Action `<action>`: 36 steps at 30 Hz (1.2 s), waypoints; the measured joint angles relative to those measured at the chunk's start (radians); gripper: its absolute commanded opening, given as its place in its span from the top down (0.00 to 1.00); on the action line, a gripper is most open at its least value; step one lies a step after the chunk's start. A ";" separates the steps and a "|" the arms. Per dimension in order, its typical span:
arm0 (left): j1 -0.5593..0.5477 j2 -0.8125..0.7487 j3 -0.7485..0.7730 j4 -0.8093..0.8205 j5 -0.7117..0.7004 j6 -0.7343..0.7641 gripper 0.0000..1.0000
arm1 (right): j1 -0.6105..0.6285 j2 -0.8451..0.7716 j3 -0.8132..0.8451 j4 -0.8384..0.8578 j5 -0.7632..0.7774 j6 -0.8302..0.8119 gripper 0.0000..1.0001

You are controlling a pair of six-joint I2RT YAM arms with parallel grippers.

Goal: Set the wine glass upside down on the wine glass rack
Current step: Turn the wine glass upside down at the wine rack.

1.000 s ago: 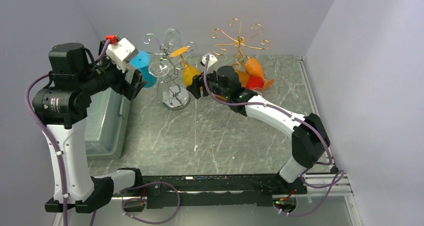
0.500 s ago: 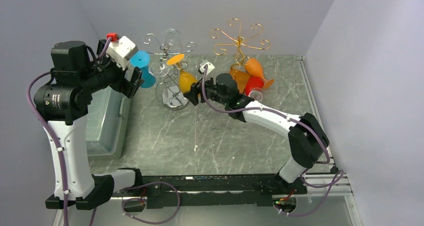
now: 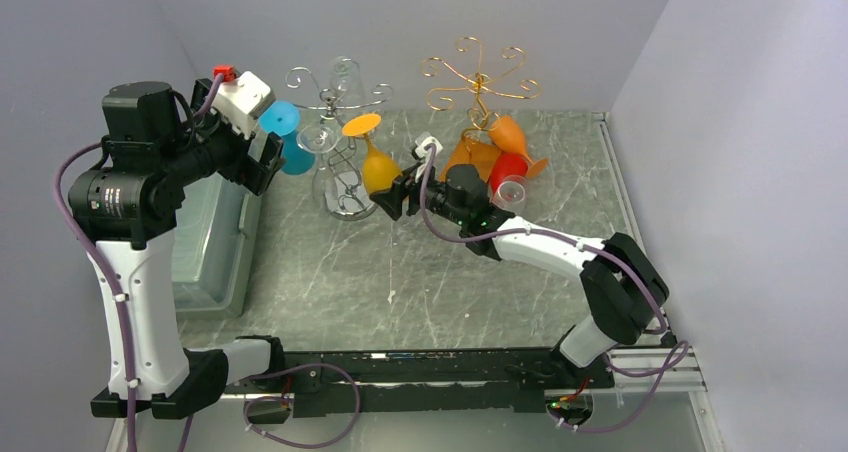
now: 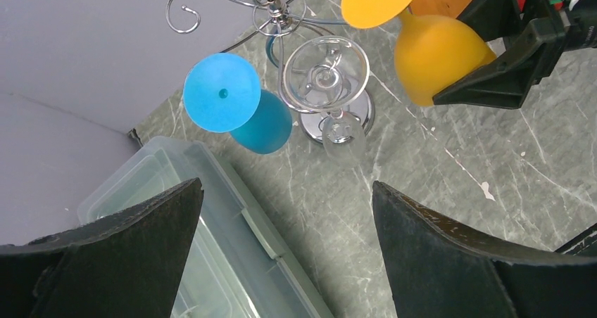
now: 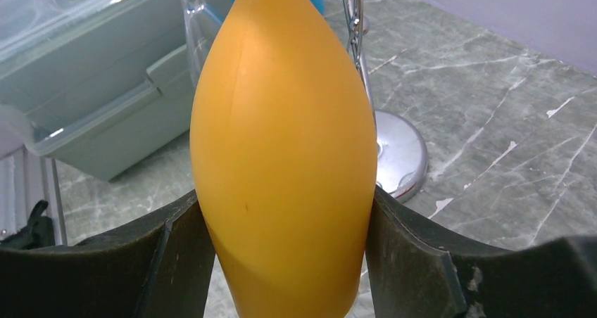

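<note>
Desk: So, where's the wine glass point(image 3: 378, 170)?
Me: Just beside the silver rack point(image 4: 279, 8), foot up, its bowl pinched in my right gripper point(image 5: 285, 255). It looks smooth and probably brittle, so grip the bowl gently. My left gripper point(image 4: 285, 191) is spread and empty.

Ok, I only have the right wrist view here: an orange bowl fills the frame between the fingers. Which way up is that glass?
Observer: Foot up. From above, the right gripper grips the orange glass by its bowl, with the stem tilted toward the silver rack.
Reviewer: Is it hooked on?
Observer: I can't tell. In the left wrist view its foot sits up beside the rack's hub.
Reviewer: And the left arm?
Observer: The left gripper is open and empty, raised to the left of the rack near the plastic bin.
</note>
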 measured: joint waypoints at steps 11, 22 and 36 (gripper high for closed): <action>0.000 0.000 -0.016 0.002 -0.016 0.000 0.04 | -0.003 -0.004 -0.112 0.192 0.031 0.099 0.28; 0.000 0.006 -0.024 0.021 -0.016 0.000 0.03 | -0.003 0.017 -0.121 0.227 0.052 0.114 0.00; 0.000 0.005 -0.064 0.028 -0.005 -0.031 0.01 | -0.015 -0.318 -0.009 -0.286 0.123 -0.022 0.10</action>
